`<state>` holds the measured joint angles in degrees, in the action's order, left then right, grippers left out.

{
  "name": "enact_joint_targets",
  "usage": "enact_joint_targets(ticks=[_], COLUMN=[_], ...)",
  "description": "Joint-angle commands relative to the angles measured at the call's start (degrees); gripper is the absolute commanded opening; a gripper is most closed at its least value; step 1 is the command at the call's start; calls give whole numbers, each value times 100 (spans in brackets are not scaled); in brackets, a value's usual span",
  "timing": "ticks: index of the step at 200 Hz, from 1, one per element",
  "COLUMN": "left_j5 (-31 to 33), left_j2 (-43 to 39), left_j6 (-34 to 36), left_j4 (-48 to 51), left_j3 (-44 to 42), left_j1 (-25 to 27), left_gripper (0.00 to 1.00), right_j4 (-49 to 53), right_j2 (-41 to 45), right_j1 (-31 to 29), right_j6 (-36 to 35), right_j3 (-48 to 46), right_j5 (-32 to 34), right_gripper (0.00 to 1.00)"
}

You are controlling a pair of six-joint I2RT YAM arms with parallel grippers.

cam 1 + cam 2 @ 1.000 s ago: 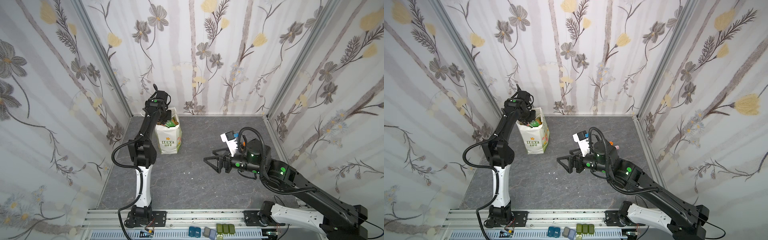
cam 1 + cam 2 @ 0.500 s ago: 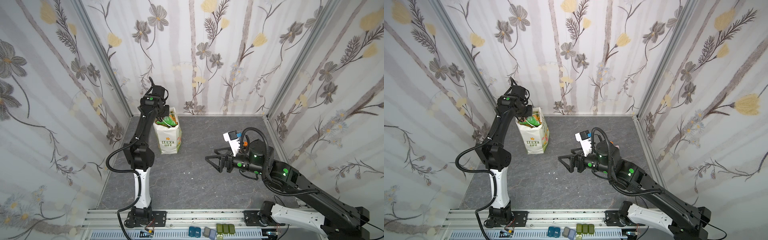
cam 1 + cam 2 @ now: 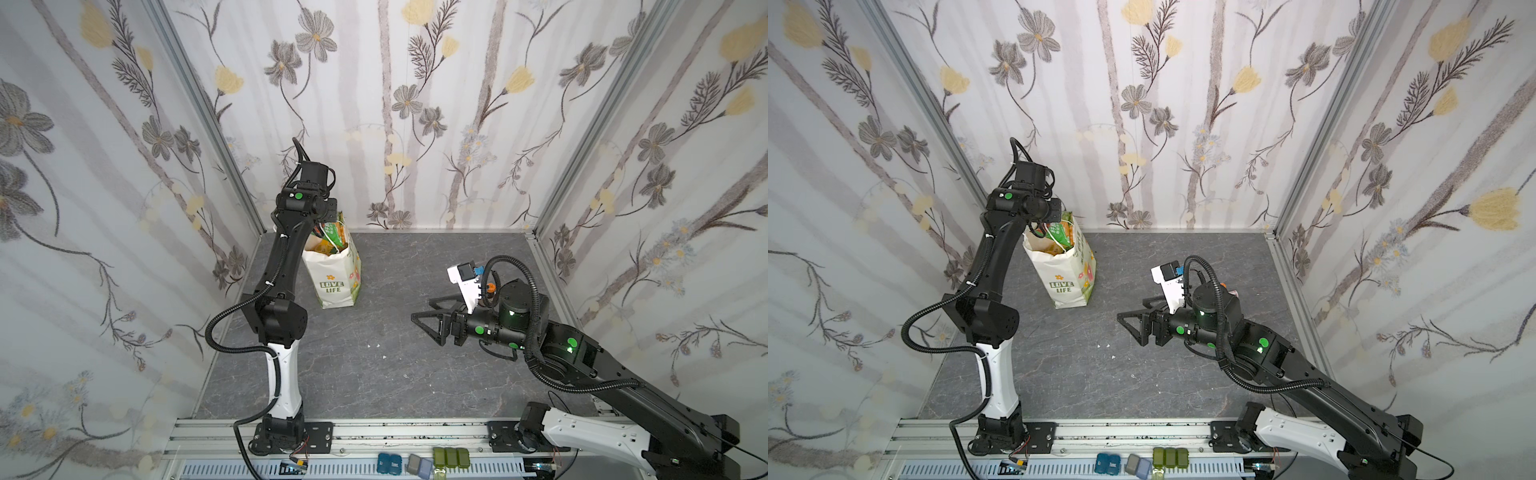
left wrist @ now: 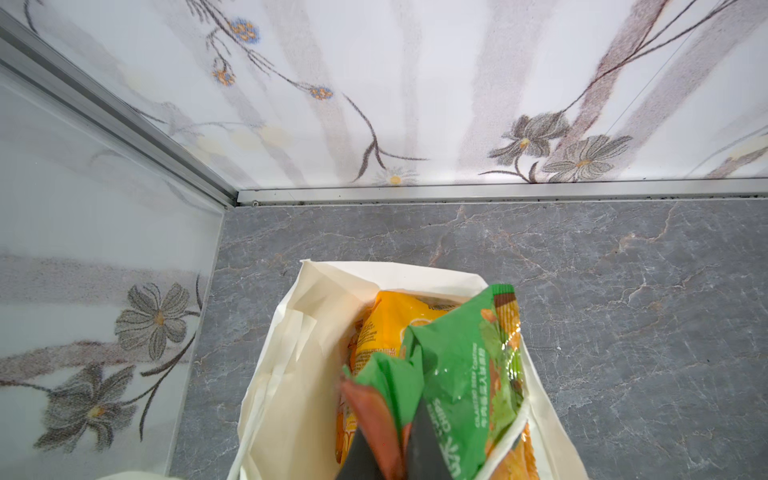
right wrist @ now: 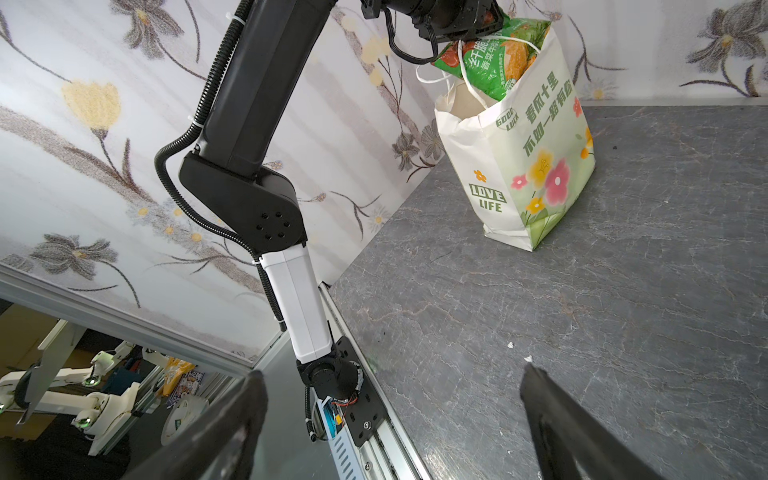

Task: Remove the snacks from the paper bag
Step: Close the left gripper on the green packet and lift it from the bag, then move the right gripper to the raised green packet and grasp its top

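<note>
Left gripper (image 4: 392, 432) pinched shut on the green packet (image 4: 457, 374) at the mouth of the paper bag (image 3: 332, 274), far left on the table (image 3: 395, 374). Packet stands roughly upright, so I judge the way out is straight up. Right gripper (image 3: 428, 326) spread wide, empty, well apart to the right. Left wrist view shows a yellow packet (image 4: 390, 320) beneath. Right wrist view shows a cord handle (image 5: 468, 83) crossing the green one.

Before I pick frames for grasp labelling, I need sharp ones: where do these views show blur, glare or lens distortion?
Left wrist view: the left gripper is a close, out-of-focus smear, the green packet carries small glare spots, the paper bag is sharp. Right wrist view: the right gripper looks soft, the bag's print crisp. Both top views: evenly lit, sharp, corner posts splay outward.
</note>
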<state>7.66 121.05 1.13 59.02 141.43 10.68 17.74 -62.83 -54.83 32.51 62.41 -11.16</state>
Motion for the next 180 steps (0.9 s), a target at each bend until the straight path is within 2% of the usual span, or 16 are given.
enact_joint_targets(ticks=[1, 14, 39, 60, 76, 98, 109, 117, 155, 180], left_j5=[-298, -473, -380, -396, -488, -1098, -1267, -1303, -1653, -1891], left_j2=[-98, -155, -368, -674, -1083, -1841, -2136, -2260, -2434, -2555], left_j6=[13, -8, 154, 510, 1010, 2023, 2336, 2463, 2803, 2986], left_j4=[-254, -225, -502, -1073, -1953, -3866, -4723, -5124, -5760, -6074], left_j3=[65, 14, -338, -846, -1631, -3309, -3988, -4304, -4820, -5132], left_j1=[64, 91, 180, 250, 328, 401, 430, 441, 436, 431], left_gripper=[0, 0, 0, 0, 0, 0, 0, 0, 0, 0], right_j4=[-231, -285, -518, -907, -1207, -1456, -1569, -1686, -2189, -2497], right_j2=[-8, -10, -106, -213, -406, -916, -1237, -1506, -2810, -3837], right_j1=[-8, -10, -5, 24, 162, 571, 692, 1039, 1587, 1878], right_j6=[55, 54, 57, 10, -33, -277, -436, -536, -1420, -1727], right_j3=[-59, -97, -56, -7, 138, 543, 741, 894, 1861, 2625], right_j5=[126, 137, 269, 659, 777, 546, 400, 172, -505, -998], right_gripper=[95, 95, 95, 96, 96, 96, 96, 96, 96, 96])
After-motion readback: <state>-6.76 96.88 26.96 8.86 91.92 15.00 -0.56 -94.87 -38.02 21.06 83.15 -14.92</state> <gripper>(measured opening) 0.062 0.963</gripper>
